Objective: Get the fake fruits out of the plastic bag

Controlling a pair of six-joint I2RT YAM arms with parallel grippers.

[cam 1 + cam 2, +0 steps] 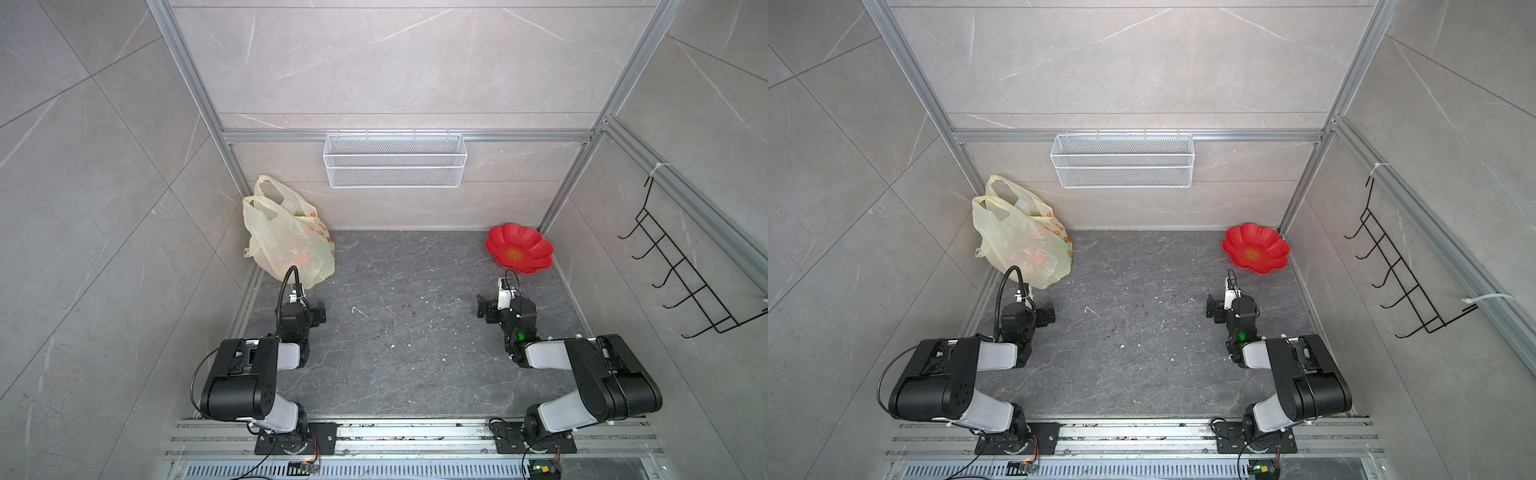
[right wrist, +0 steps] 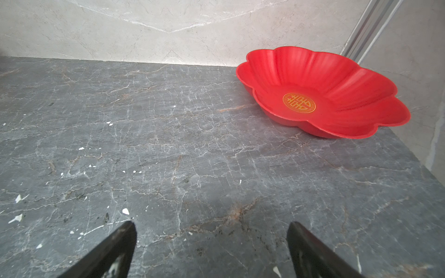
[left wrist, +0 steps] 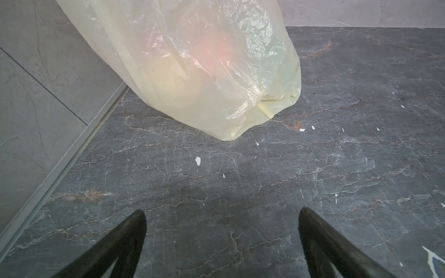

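The plastic bag (image 1: 286, 237) (image 1: 1021, 237), pale yellow and translucent with two loop handles, stands in the back left corner against the wall. The fake fruits (image 1: 305, 259) (image 3: 216, 55) show only as reddish and yellowish blurs through its skin; I cannot make out single fruits. My left gripper (image 3: 220, 214) (image 1: 318, 313) is open just in front of the bag's bottom (image 3: 192, 72), a short way off, with only floor between its fingers. My right gripper (image 2: 212, 226) (image 1: 486, 309) is open and empty at the right, facing the back wall.
A red flower-shaped plate (image 1: 536, 241) (image 2: 313, 60) lies empty in the back right corner. A white wire basket (image 1: 395, 160) hangs on the back wall. A black hook rack (image 1: 681, 270) is on the right wall. Dark marbled floor (image 1: 407, 324) lies between the arms.
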